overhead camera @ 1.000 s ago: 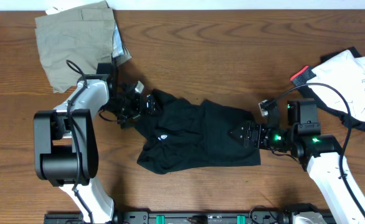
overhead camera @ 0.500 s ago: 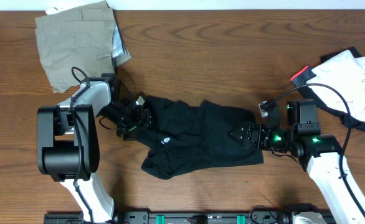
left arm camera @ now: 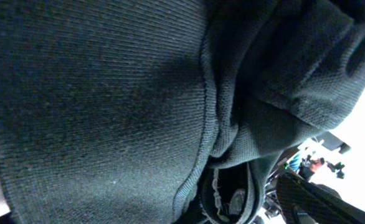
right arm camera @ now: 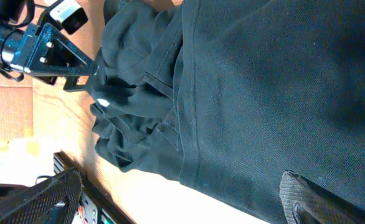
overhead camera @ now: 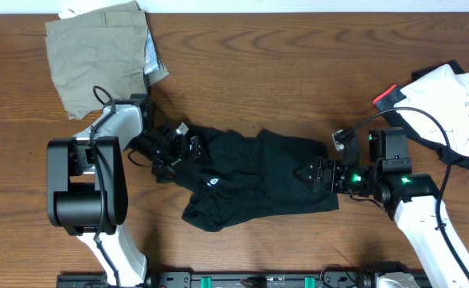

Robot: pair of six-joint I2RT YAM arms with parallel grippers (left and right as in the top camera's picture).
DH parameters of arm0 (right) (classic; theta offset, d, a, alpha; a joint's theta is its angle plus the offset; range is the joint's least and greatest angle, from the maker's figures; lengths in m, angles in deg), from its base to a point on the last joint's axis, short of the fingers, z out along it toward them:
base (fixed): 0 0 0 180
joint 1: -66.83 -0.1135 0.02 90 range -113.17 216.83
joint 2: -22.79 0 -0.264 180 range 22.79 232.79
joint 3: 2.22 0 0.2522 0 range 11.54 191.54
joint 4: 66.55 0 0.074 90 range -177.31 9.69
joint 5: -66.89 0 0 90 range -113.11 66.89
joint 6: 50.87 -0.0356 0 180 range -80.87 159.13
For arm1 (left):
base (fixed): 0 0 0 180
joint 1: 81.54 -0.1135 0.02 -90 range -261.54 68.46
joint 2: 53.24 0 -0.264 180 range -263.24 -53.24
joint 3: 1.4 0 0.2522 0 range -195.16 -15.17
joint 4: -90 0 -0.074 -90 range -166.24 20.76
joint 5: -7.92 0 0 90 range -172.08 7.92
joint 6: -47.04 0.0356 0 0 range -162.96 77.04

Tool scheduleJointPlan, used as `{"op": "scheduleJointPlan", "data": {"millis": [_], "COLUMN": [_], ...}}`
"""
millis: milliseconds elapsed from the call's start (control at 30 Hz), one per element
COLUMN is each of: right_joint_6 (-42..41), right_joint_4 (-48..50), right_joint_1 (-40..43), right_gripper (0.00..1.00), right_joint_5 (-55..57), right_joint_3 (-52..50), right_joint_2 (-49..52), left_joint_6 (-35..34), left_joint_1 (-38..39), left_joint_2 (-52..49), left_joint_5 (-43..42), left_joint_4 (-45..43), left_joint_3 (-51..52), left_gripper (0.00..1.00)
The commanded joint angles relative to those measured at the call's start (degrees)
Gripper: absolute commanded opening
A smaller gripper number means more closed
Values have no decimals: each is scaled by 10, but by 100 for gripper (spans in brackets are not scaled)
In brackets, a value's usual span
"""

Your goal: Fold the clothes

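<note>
Wearing white shells over black joints on the left arm (overhead camera: 114, 126) and right arm (overhead camera: 423, 214); trailing thin black cables (overhead camera: 429, 118); glowing green lights (overhead camera: 354, 175) at three o'clock.

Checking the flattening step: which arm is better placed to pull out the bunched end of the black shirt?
Probably left: the left fingers sit at the crumpled end of the shirt; the right fingers hang over its flatter end.
</note>
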State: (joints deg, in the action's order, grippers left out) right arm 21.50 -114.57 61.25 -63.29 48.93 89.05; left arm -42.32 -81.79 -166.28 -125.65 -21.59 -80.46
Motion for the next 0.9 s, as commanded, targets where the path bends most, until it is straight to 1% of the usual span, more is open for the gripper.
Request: {"op": "scheduleJointPlan", "data": {"millis": [0, 100, 167, 267, 367, 433, 467, 533, 567, 633, 867], "right_joint_6": [10, 10, 10, 10, 10, 10, 10, 10, 10, 10, 10], "right_joint_4": [2, 2, 2, 2, 2, 2, 2, 2, 2, 2, 1], "right_joint_1": [-9, -9, -9, -9, -9, -9, -9, -9, -9, -9, -9], "right_gripper": [99, 99, 99, 99, 99, 99, 99, 99, 99, 99, 99], "right_joint_5": [-1, -1, -1, 1, 12, 12, 12, 12, 12, 12, 12], "right_joint_3": [1, 1, 1, 1, 1, 1, 1, 1, 1, 1, 1], "right_joint_2": [1, 1, 1, 1, 1, 1, 1, 1, 1, 1, 1], "left_joint_6": [70, 113, 125, 163, 177, 177, 177, 177, 177, 177, 177], "left_joint_1": [1, 1, 1, 2, 5, 5, 5, 5, 5, 5, 13], "left_joint_2": [-26, -26, -26, -26, -26, -26, -26, -26, -26, -26, -26], "left_joint_5": [37, -15, -19, -18, -13, -5, -3, -3, -3, -4, -4], "left_joint_4": [-30, -29, -28, -22, -23, -27, -29, -29, -29, -29, -31], "left_joint_3": [13, 13, 13, 13, 13, 13, 13, 13, 13, 13, 13], "left_gripper": [98, 98, 98, 98, 96, 92, 85, 68, 63, 61, 63]}}
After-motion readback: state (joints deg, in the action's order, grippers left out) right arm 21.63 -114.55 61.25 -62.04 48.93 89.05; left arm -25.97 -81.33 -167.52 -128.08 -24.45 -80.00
